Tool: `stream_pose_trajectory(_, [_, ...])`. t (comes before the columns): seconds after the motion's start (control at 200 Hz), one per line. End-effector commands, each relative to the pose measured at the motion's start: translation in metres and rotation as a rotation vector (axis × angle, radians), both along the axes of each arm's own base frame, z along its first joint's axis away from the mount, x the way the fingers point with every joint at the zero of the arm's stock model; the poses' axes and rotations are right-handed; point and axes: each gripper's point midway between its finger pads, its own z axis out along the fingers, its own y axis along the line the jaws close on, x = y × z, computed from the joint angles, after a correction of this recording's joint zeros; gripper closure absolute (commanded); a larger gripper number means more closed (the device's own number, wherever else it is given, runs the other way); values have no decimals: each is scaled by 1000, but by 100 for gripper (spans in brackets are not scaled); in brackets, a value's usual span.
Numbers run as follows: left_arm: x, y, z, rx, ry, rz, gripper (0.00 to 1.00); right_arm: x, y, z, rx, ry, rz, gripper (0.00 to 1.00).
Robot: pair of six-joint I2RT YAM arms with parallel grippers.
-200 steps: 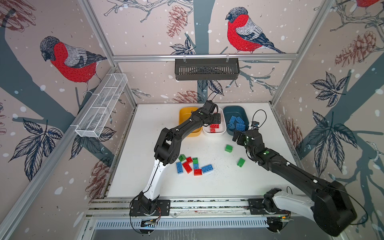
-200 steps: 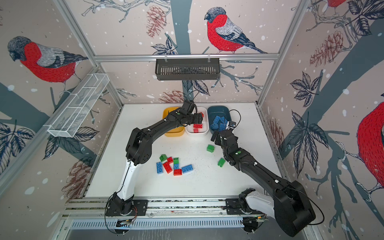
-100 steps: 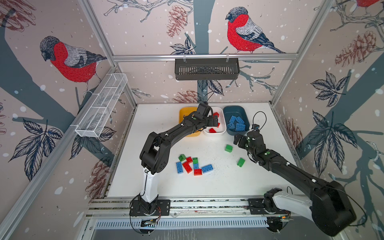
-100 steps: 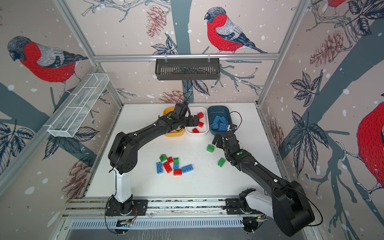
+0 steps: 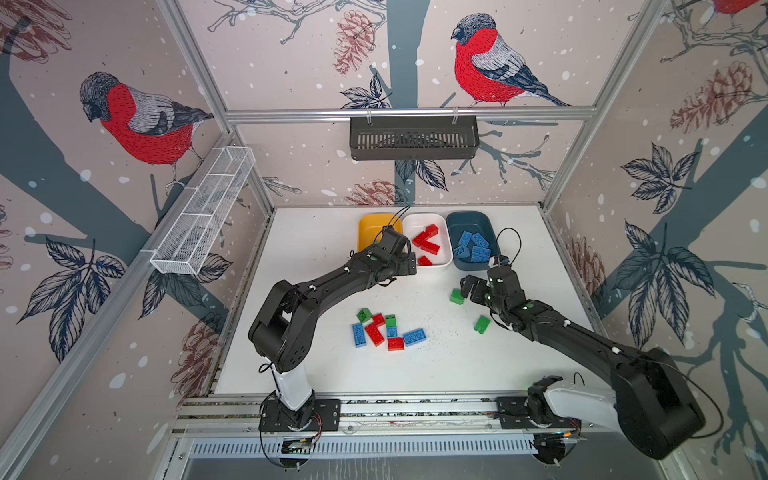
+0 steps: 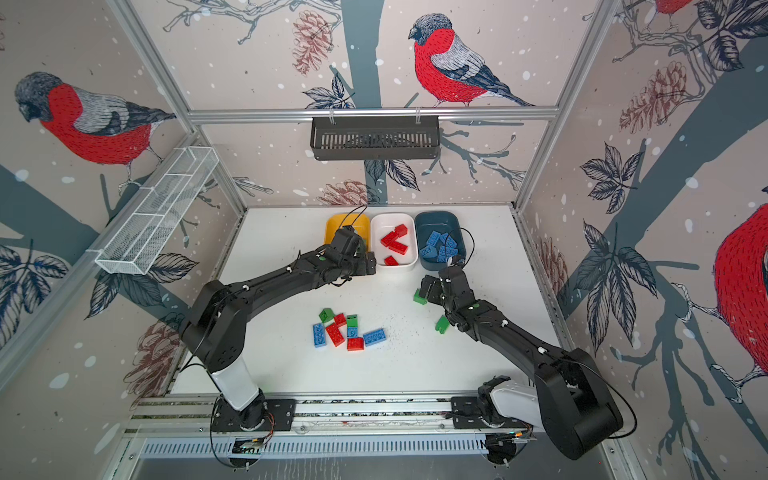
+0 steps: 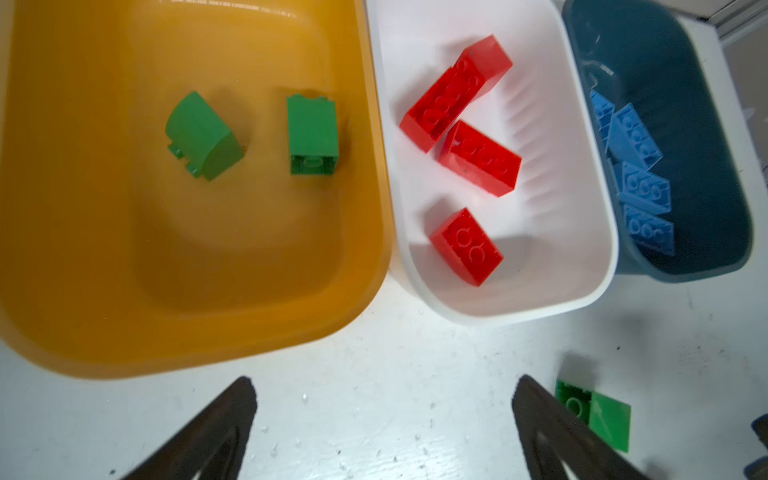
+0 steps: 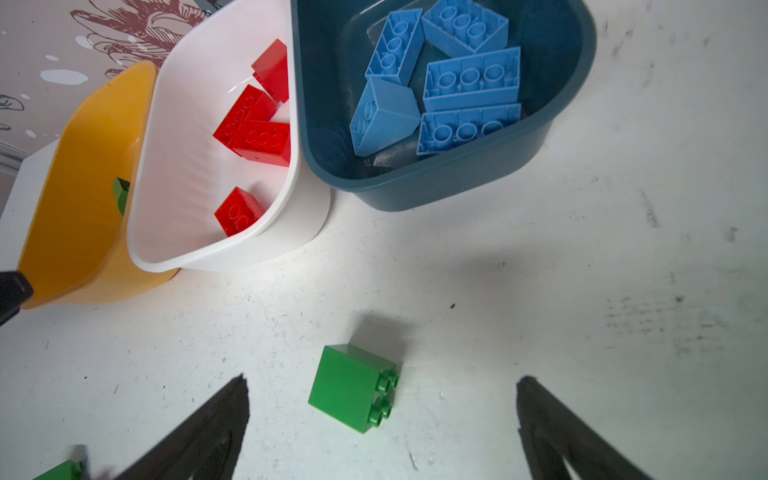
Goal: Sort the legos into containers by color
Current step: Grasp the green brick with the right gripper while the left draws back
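1. The counter (image 5: 316, 257) is white and scuffed. Three tubs stand side by side in a row at its far edge.
2. The yellow tub (image 5: 372, 226) is leftmost in the row. It holds two green bricks (image 7: 312, 135), lying apart from each other.
3. The white tub (image 5: 417, 222) stands in the middle. It holds four red bricks (image 7: 480, 160), and the two long ones touch.
4. The teal tub (image 5: 469, 220) stands nearest the far right corner. It holds blue bricks (image 8: 469, 79) piled close together.
5. The left fingers (image 7: 232, 411) are spread wide with nothing held. They hang over bare counter just in front of where the yellow and white tubs meet.
6. The right fingers (image 8: 224, 415) are spread wide with nothing held. They sit in front of the teal tub. A green brick (image 8: 353, 388) lies on its side on the counter between them, touching neither.
7. A second green brick (image 5: 482, 324) lies loose beside the right arm, toward the right edge.
8. A cluster (image 5: 376, 334) of mixed red, blue and green bricks lies mid-counter, toward the near edge, and several of them touch.
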Motion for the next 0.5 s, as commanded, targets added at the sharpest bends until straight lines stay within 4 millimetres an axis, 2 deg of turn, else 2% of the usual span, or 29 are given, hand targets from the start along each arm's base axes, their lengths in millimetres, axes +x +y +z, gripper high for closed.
stream_pose_trajectory(0.0, [-13, -8, -4, 17, 7, -13, 3, -3, 6, -4, 1, 36, -2, 2])
stream_pose_trajectory(0.025, [-15, -9, -6, 26, 13, -17, 3, -5, 9, -13, -8, 65, 10, 3])
stream_pose_trajectory(0.15, [-17, -17, -17, 0, 51, -9, 3, -9, 22, -26, -41, 127, 33, 5])
stream_pose_trajectory(0.35, [-10, -25, -11, -41, 33, -2, 3, -7, 32, -38, -141, 177, -47, 8])
stream_pose_trajectory(0.495, [-10, -20, -14, -24, 37, 14, 3, -5, 37, -47, -184, 194, -78, 17])
